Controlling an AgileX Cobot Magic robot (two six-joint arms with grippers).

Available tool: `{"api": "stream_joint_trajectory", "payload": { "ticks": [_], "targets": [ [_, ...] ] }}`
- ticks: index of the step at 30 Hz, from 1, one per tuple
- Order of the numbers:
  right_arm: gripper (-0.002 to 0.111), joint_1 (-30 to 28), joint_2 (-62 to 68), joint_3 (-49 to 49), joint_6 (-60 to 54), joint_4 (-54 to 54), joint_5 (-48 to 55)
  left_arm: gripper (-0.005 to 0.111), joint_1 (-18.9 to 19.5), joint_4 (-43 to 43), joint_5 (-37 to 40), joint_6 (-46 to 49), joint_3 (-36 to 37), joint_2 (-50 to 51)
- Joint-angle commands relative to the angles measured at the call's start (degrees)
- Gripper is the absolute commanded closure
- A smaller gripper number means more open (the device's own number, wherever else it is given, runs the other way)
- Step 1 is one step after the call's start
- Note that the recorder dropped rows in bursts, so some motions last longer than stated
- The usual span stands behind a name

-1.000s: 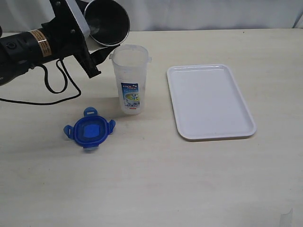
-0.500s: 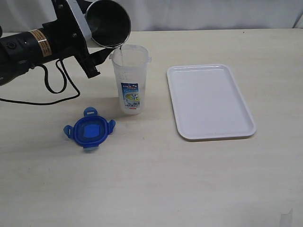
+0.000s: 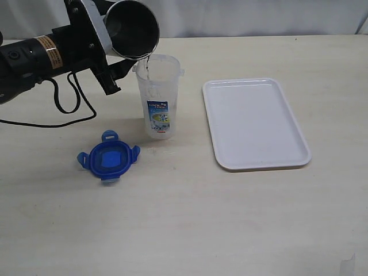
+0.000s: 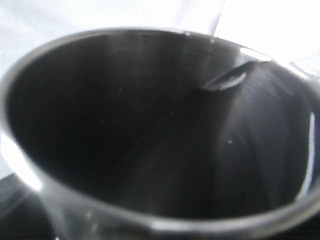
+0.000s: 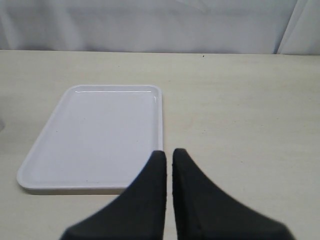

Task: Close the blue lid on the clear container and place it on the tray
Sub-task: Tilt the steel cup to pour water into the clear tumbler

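Up at the far left of the table (image 3: 201, 224), the left gripper (image 3: 103, 50) was clamped wide around a grey steel cup (image 3: 132, 26), one finger on either side of its wall. It held the cup tipped well over, with the mouth turned toward the exterior camera. The cup's lower lip hung just above the open mouth of the clear container (image 3: 158, 98), and a thin stream of water (image 3: 146, 68) ran from that lip down into it. The left wrist view was filled by the cup's dark, shiny inside, so the fingers themselves showed only in part, at the lower corners.

The clear container stood upright on the bare table with no lid on it, its blue-white label facing forward. It stood to the left of the tray (image 3: 256, 122) and apart from it. How much liquid it held could not be told.

The blue lid (image 3: 108, 157) lay flat on the table (its four flaps splayed outward), nearer the camera than the container and to its left, touching neither it nor the arm. A black cable (image 3: 69, 109) hung in a loop beneath the left arm.

The right gripper (image 5: 169, 152) hung over the table near one short end of the white tray, its two dark fingers pressed almost together with nothing between them. The tray had nothing on it.
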Motion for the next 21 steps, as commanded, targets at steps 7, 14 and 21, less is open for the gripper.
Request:
{"api": "stream_joint_trajectory", "payload": {
  "ticks": [7, 14, 21],
  "targets": [
    [0.104, 0.09, -0.28, 0.07, -0.42, 0.15, -0.13, 0.107, -0.15, -4.2, -4.06, 0.18, -1.06, -0.72],
    [0.104, 0.09, -0.28, 0.07, -0.42, 0.15, -0.13, 0.107, -0.15, -5.03, -3.19, -0.26, -1.06, -0.72],
    [0.104, 0.09, -0.28, 0.07, -0.42, 0.15, -0.13, 0.107, -0.15, -5.03, -2.81, -1.3, -1.06, -0.72]
  ]
}}
